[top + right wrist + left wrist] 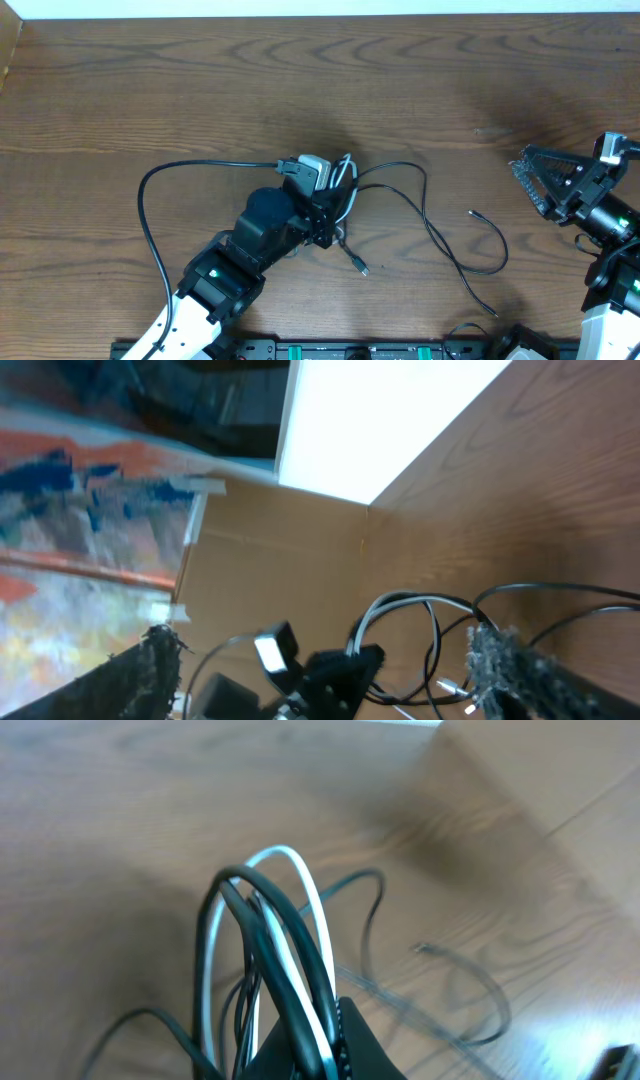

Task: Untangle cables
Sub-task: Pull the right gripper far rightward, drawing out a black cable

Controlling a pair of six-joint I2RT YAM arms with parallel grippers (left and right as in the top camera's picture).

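The cables are thin black cords and one white cord, bunched in loops (342, 178) at the table's middle. My left gripper (326, 208) is shut on this bundle; in the left wrist view the white and black loops (268, 915) rise out of the jaws (322, 1050). My left wrist camera's own lead arcs out to the left. One black cable (440, 240) trails right, with a small plug end (472, 213). My right gripper (527, 178) is open and empty near the right edge, well away from the cables. Its wrist view shows the loops (410, 622) between its two fingers.
A cardboard box (8, 50) stands at the far left corner. A black rail (350, 351) runs along the front edge. A loose plug end (362, 269) lies just in front of my left gripper. The right cable's slack (480, 1010) lies flat on the wood.
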